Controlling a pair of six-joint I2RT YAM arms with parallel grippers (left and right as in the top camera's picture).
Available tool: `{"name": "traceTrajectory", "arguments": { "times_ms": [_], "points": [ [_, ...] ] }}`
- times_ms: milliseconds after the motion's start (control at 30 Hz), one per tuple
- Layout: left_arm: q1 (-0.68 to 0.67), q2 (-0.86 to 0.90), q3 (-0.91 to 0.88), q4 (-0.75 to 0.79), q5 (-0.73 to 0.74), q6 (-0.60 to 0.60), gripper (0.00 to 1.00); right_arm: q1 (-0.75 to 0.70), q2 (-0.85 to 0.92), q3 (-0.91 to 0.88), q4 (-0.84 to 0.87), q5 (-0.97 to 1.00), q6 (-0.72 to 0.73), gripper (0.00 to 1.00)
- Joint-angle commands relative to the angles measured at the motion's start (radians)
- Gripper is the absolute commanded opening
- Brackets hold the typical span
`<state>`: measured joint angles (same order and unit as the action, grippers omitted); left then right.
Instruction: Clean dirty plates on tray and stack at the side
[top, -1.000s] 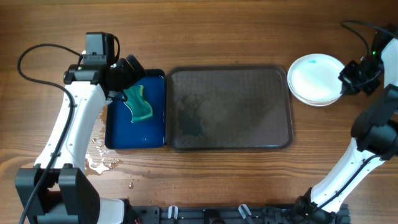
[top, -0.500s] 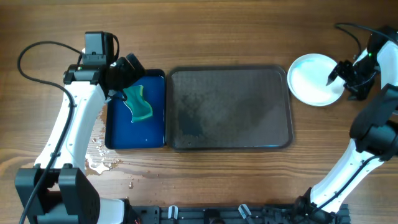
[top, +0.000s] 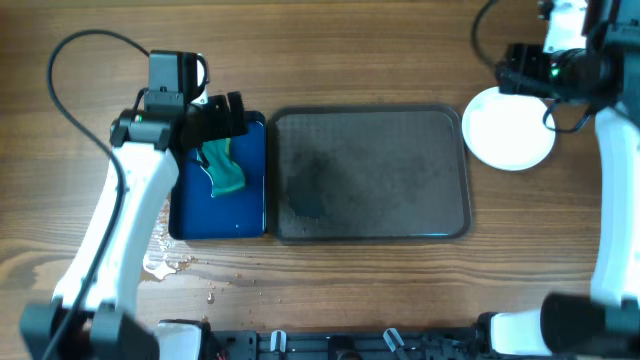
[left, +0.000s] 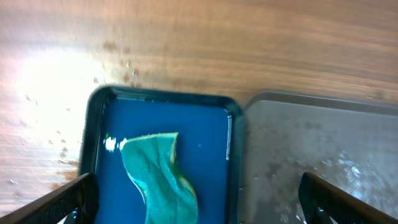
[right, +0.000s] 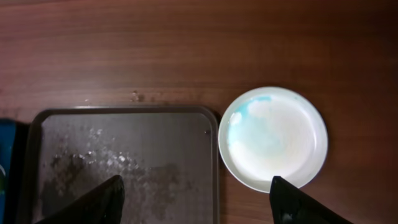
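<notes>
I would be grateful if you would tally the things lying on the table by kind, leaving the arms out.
Trays: 2, the dark grey tray and the blue tray
Sponges: 1, the green sponge in the blue tray
Plates showing: 1, the white plate beside the grey tray; any beneath it are hidden from above
Total: 4

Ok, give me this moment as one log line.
left tool: open, over sponge in blue tray | right tool: open, empty, near plates | plates: right of tray, off it
</notes>
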<state>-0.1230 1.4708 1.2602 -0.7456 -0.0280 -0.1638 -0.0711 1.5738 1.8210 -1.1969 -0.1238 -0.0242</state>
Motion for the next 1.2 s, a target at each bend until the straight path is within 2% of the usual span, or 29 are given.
{"name": "traceTrajectory", "arguments": {
  "times_ms": [0,33,233,467,633,900,1167],
  "points": [
    [-0.088,-0.189,0.005,-0.035,-0.167,0.082,1.00,0.072,-0.101,0.008,-0.012,0.099,-0.029,0.76],
    [-0.111,-0.239,0.005,-0.051,-0.190,0.082,1.00,0.098,-0.135,0.008,-0.024,0.102,-0.029,0.99],
    [-0.208,-0.560,0.005,-0.132,-0.198,0.042,1.00,0.171,-0.307,0.008,-0.093,0.224,-0.024,1.00],
    [-0.230,-0.835,0.004,-0.367,-0.198,-0.011,1.00,0.171,-0.451,0.008,-0.122,0.237,-0.026,1.00],
    [-0.230,-0.869,0.004,-0.426,-0.198,-0.035,1.00,0.171,-0.433,0.007,-0.140,0.236,-0.027,1.00],
    [-0.230,-0.868,0.004,-0.427,-0.198,-0.035,1.00,0.171,-0.334,0.007,-0.185,0.232,-0.025,1.00],
    [-0.230,-0.868,0.004,-0.427,-0.198,-0.035,1.00,0.171,-0.366,0.008,-0.169,0.222,-0.029,1.00]
  ]
}}
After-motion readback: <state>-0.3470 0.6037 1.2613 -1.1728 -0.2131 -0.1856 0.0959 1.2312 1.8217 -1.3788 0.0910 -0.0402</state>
